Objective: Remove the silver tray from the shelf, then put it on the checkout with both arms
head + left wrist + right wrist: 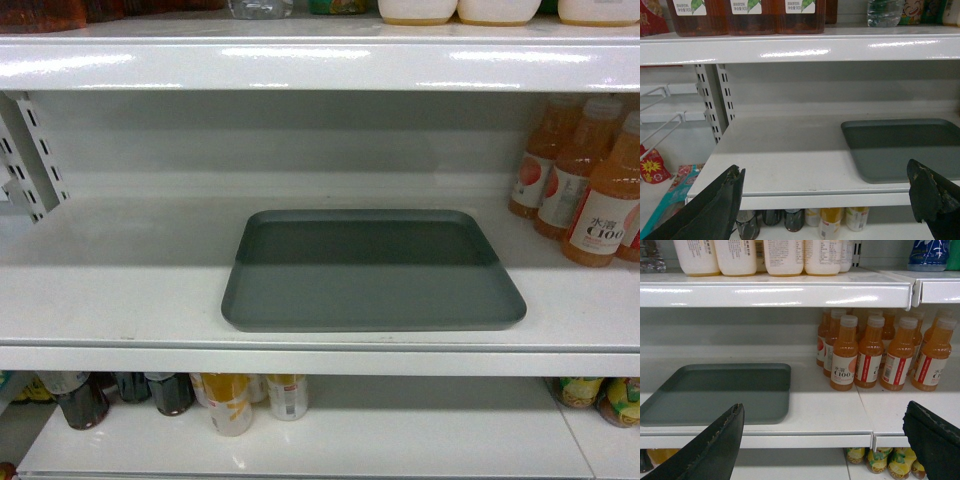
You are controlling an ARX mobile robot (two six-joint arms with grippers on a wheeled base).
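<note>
One shelf (120, 290) holds the tray (370, 270), lying flat near the front lip with orange bottles (590, 190) well off to its right. Looks stiff, thin and slick — probably light, but that low rim gives little to pinch, so I'd take the two short sides. Left end effector (827, 200) and right end effector (825, 440) are both spread wide, empty, short of the shelf.

Lighting is bright, even and overhead. White glare streaks run along the glossy front lip of the upper shelf (320, 62) in all three views. The upper board casts a shadow across the rear half of the tray (372, 270). The orange bottles (600, 195) appear slightly soft at the head view's edge.
</note>
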